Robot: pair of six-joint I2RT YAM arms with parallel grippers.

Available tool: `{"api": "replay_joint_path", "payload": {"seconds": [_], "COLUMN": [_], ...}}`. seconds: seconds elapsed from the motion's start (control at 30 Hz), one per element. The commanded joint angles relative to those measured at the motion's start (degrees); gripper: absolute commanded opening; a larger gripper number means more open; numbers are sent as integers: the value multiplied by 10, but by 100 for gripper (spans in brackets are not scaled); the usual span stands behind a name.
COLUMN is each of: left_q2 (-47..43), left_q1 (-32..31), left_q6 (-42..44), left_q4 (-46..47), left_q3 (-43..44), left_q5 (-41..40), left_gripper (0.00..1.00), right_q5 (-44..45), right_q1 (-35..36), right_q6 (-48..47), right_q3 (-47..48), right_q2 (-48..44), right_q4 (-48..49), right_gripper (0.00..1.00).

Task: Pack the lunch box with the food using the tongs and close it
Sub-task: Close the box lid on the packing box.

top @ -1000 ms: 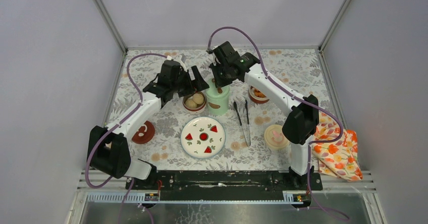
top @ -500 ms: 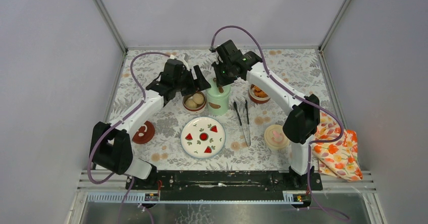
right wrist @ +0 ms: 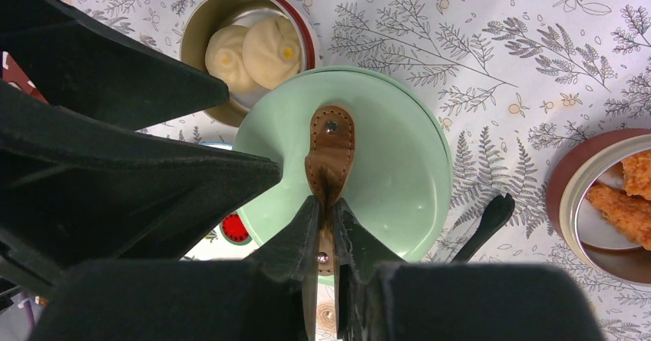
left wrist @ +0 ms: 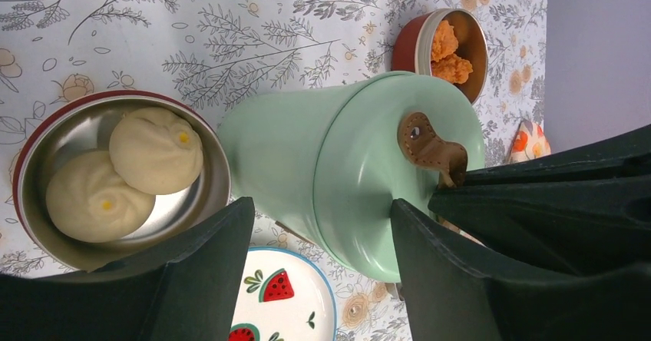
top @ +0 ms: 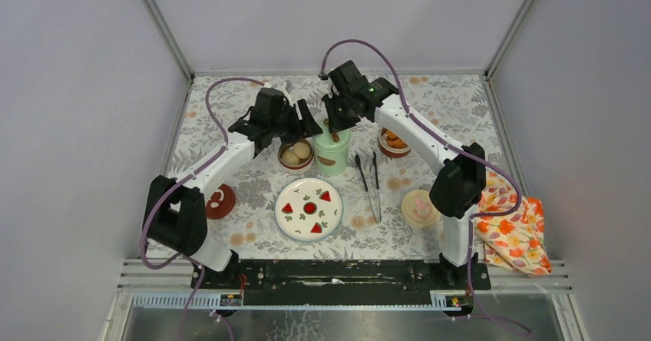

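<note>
L hand (top: 305,126) moved in on jar (top: 332,157), jaws narrowing.

Cam layout: one fixed overhead, two wrist-mounted, all overlapping at the mint-green jar (top: 330,160).
Top external sits high behind the arm bases, looking down and forward, far enough to take in the whole table (top: 437,99). Left wrist cam is close in, rolled sideways, facing the jar from its side. Right wrist cam looks straight down on the lid strap (right wrist: 330,145), very near. Both wrist views share the jar, the bowl of buns (left wrist: 77,122) and the bowl of fried chunks (left wrist: 409,40); top view covers all three.
</note>
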Motion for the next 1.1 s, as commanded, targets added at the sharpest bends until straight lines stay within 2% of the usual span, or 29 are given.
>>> {"api": "replay_joint_path", "payload": {"seconds": [0.0,0.17,0.27,0.33,0.57,0.77,1.07], "left_q2": [15,27,34,38,36,37,39], "left_q1": [-2,-5,-6,-7,-7,-8,-11], "left_q6": [-1,0,2,4,8,10,14], "left_q4": [32,32,32,28,23,20,19], "left_q3": [22,24,23,22,10,3,-12], "left_q5": [13,16,20,21,20,19,14], "left_gripper": [71,67,65,65,64,63,63], "right_q5": [-1,5,3,6,18,12,79], "right_q1": [-4,-4,-4,-5,-4,-2,21], "right_q6": [2,4,2,0,-8,-12,-23], "right_q3": [11,-4,-16,-23,-52,-73,-139], "right_q2": [12,7,-14,-33,-82,-69,-67], "right_q4": [-14,-7,13,27,67,61,63], "right_gripper": [8,14,29,33,40,43,48]}}
